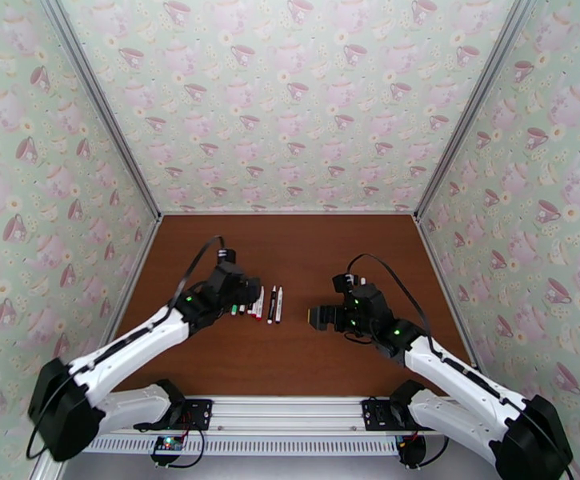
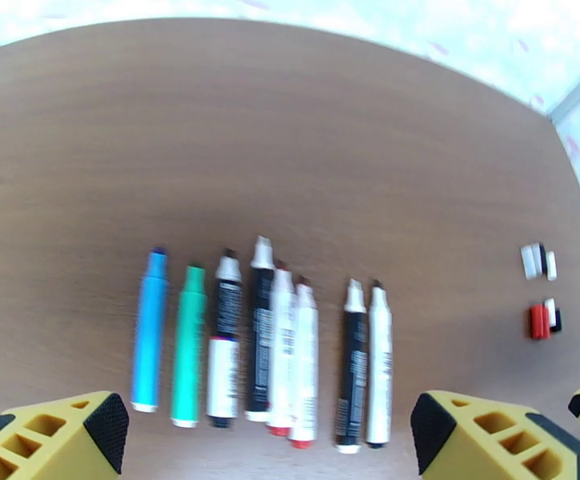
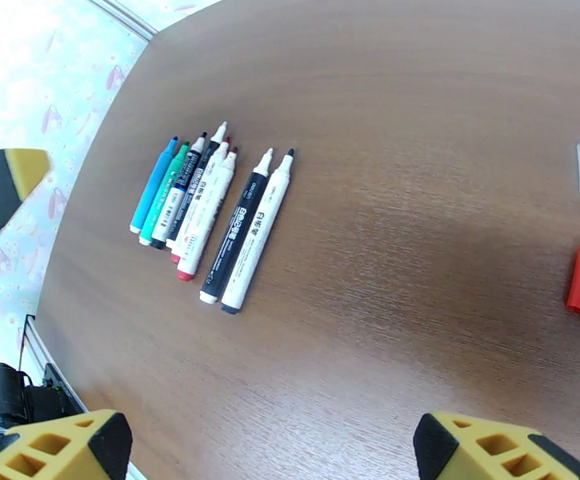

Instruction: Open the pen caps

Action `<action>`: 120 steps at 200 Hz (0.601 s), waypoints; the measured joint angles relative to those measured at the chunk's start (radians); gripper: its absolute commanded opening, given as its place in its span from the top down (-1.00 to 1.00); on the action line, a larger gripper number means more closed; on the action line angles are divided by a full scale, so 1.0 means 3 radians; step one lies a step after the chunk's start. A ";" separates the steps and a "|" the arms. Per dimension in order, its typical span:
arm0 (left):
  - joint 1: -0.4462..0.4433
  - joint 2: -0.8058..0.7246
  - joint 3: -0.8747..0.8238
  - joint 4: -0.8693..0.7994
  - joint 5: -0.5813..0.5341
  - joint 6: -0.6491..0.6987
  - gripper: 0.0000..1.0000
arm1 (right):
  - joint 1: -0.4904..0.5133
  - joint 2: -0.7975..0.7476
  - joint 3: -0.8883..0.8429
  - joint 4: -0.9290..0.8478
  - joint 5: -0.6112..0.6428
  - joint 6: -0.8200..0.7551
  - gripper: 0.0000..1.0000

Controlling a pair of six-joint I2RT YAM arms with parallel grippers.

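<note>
1. Table [image 1: 290,358]: a brown wood-grain top, walled on three sides.

2. Left gripper [image 1: 248,296]: the jaws are spread wide with nothing between them. It hangs over the near ends of the pen row. Right gripper [image 1: 320,318]: equally wide and empty, well apart to the right of the row.

3. Pen row [image 2: 260,346]: eight pens lie side by side, long axes running near to far, nibs pointing far. The left gripper's jaw gap spans across these axes, so closing would pinch a barrel across its width.

4. Blue pen [image 2: 150,338] and green pen [image 2: 187,346]: these lie at the left end of the row, left of the left gripper's centre line. Their far ends are blurred, so you cannot tell whether a body-coloured cap remains seated. The other six pens show bare nibs.

5. Red caps [image 2: 538,321] and pale caps [image 2: 530,262]: these lie loose on the table right of the row, near the right gripper.

Judge the left arm to be the nearer one for any remaining pen.
</note>
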 measured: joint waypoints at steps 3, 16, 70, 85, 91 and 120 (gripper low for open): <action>0.0042 -0.0041 -0.0034 0.0024 0.0008 0.0020 -1.00 | 0.0000 0.0001 0.0000 -0.0005 0.0011 -0.0004 -1.00; 0.0233 -0.0212 -0.0182 0.0150 0.0013 0.0178 -1.00 | 0.0000 0.0000 0.0000 -0.0008 0.0061 -0.0023 -1.00; 0.0931 -0.0557 -0.0799 0.0804 -0.0144 0.0710 -1.00 | 0.0000 0.0000 0.0000 -0.0011 0.0482 -0.0024 -1.00; 0.1039 -0.0510 -0.0912 0.0938 -0.0198 0.0856 -1.00 | 0.0000 -0.0004 0.0000 -0.0027 0.0591 -0.0027 -1.00; 0.1077 -0.0488 -0.0944 0.1001 -0.0210 0.0913 -1.00 | 0.0000 -0.0006 0.0000 -0.0033 0.0636 -0.0038 -1.00; 0.1261 -0.0453 -0.1268 0.1651 -0.0177 0.1342 -1.00 | 0.0000 -0.0014 -0.0001 -0.0034 0.0818 -0.0065 -1.00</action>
